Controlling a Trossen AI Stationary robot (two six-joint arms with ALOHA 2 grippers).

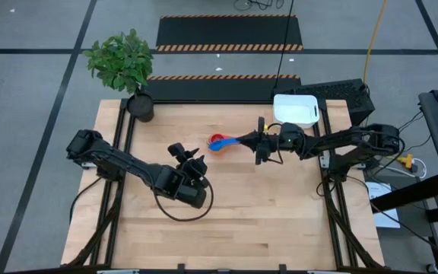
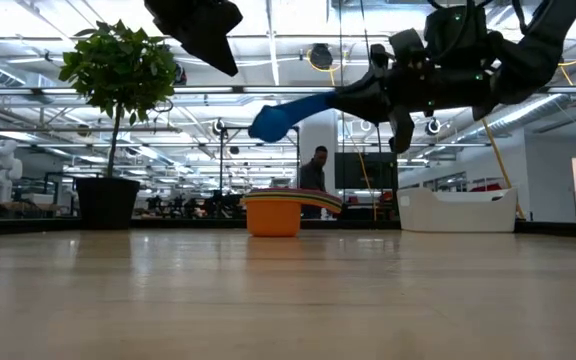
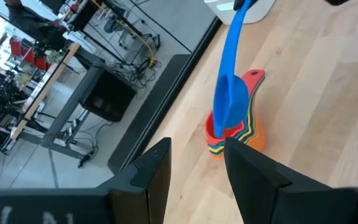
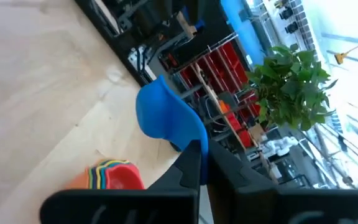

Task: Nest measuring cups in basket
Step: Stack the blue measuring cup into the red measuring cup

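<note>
Wooden table: carries the white basket at its far right edge, just beside the potless corner opposite the plant. Left gripper: raised over the table's middle, fingers parted, holding nothing. Right gripper: fingers clamped on the handle of the blue cup. The low view shows this cup lifted clear above the nested stack of cups, which stands on the table, outside the basket.

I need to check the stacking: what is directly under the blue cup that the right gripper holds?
The stack of nested cups stands on the table below the blue cup, red cup on top. The right gripper holds the blue one clear above. The stack's inner cups show only as edges.
</note>
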